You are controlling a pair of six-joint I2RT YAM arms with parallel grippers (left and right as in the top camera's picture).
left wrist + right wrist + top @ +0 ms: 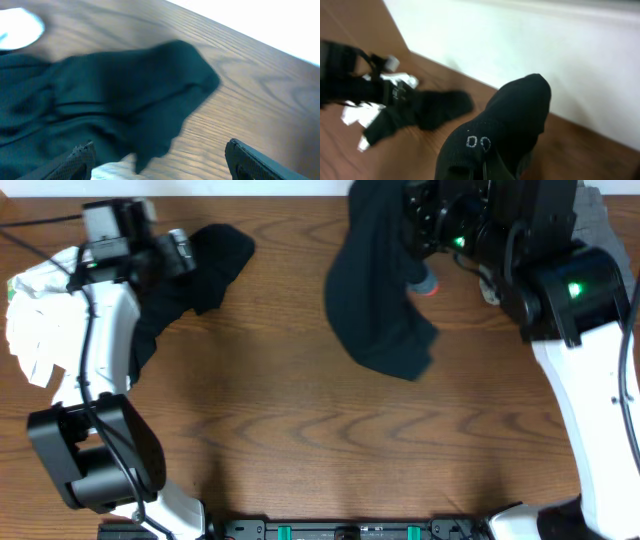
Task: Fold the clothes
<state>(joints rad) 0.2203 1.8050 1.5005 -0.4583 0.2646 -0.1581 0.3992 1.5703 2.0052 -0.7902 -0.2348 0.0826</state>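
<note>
The long black trousers (pixel 380 300) hang bunched at the back middle, with a coral-red bit of waistband (pixel 428 285) showing. My right gripper (pixel 432 235) is shut on them and holds them up. In the right wrist view the black cloth (pixel 505 125) drapes over the jaws and hides the fingers. A plain black garment (pixel 205 270) lies crumpled at the back left. My left gripper (pixel 183 252) is open well above it. In the left wrist view the garment (pixel 125 95) lies ahead of the open jaws (pixel 160 155). The white T-shirt (pixel 40 320) lies at the far left.
The brown wooden table (pixel 300 420) runs to a back edge against a white wall (pixel 520 45). The left arm's base (pixel 95 460) stands at the front left. The right arm (pixel 600 380) runs along the right side.
</note>
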